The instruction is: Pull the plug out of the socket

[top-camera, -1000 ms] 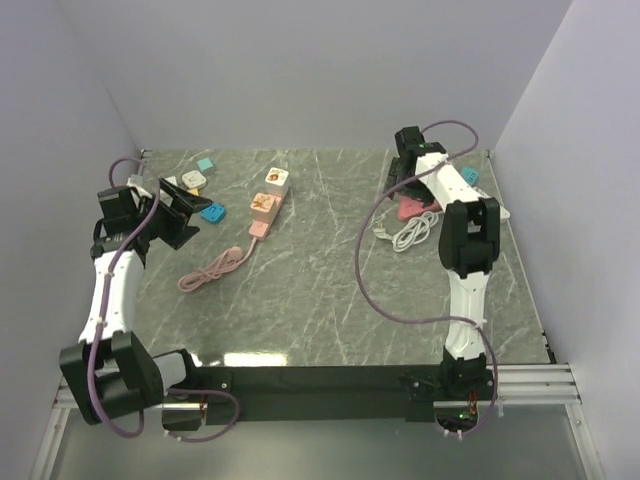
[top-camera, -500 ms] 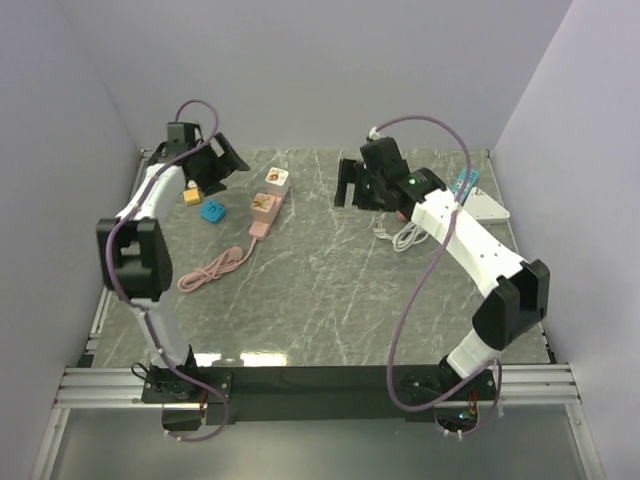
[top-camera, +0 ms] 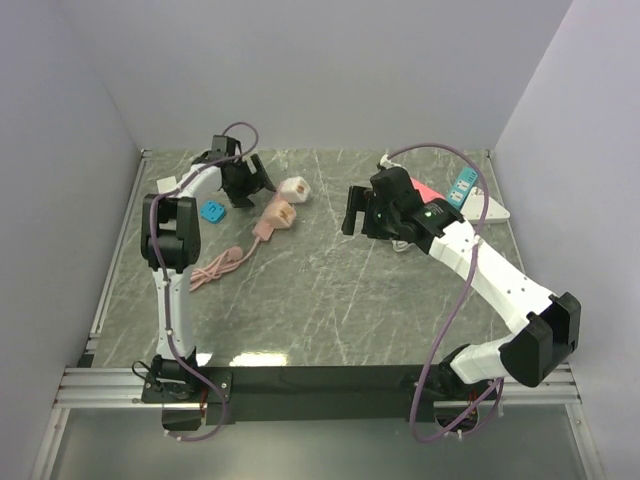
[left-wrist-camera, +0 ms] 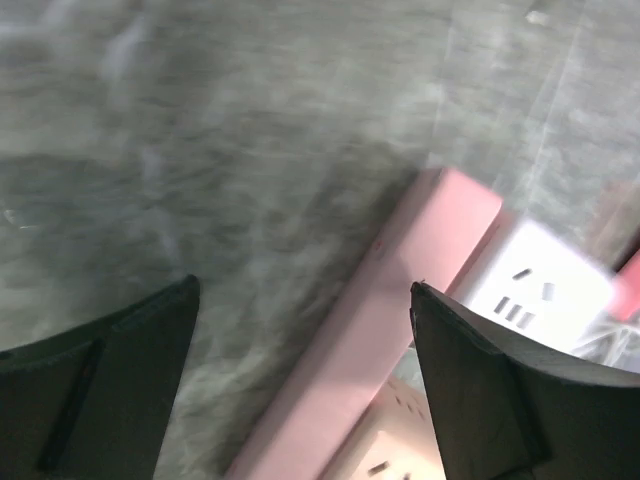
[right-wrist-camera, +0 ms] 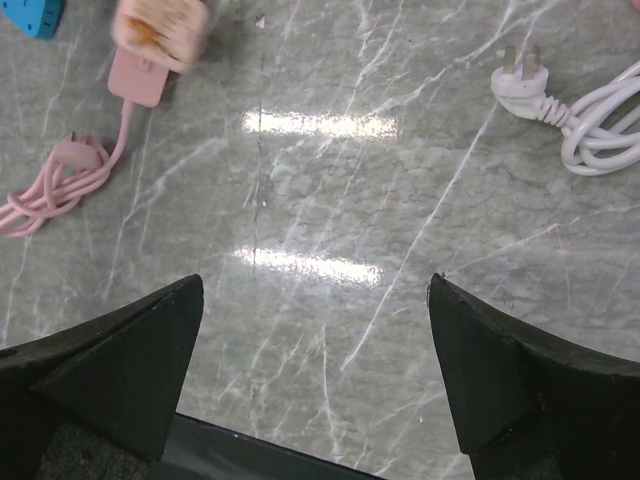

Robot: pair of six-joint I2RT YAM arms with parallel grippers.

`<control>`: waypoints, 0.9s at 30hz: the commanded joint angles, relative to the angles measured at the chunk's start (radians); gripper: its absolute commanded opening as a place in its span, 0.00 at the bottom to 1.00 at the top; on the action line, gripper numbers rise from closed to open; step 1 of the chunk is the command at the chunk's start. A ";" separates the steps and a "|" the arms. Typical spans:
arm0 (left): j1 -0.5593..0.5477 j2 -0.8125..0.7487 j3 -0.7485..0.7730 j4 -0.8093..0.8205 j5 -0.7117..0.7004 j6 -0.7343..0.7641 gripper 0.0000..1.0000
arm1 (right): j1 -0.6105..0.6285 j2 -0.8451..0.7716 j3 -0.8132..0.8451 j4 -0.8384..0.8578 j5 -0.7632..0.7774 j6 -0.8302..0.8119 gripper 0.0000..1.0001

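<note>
- My left gripper [left-wrist-camera: 300, 290] has its jaws spread wide and grips nothing. Between them I see only bare table and the edge of the pink socket strip [left-wrist-camera: 400, 300]. The wrist view is smeared, so I take it the arm is mid-motion.
- Over the last second that arm has swung in from the left edge and down to the strip. The strip has turned and slid slightly to the right, so I judge it was nudged, not gripped.
- The white plug [top-camera: 295, 188] looks seated at the strip's far end, just right of the left gripper. The pull is not yet done.
- My right gripper [top-camera: 352, 210] is spread too and empty. It has come in from the far right and hovers over bare table, well apart from the strip.
- I will likely need one gripper pinning the strip while the other closes on the plug.
</note>
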 commanded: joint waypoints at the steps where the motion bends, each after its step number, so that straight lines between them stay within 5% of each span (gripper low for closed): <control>1: -0.036 -0.047 -0.072 0.108 0.100 0.034 0.92 | -0.001 -0.016 -0.023 0.030 0.018 0.012 1.00; 16: -0.232 -0.174 -0.366 0.200 0.226 0.010 0.86 | 0.001 0.006 -0.062 0.056 -0.006 0.008 1.00; 25: -0.364 -0.343 -0.644 0.256 0.159 -0.043 0.83 | 0.001 0.018 -0.158 0.116 -0.062 0.013 1.00; 27: -0.372 -0.355 -0.648 0.237 0.122 -0.021 0.76 | 0.001 0.029 -0.172 0.126 -0.068 0.015 1.00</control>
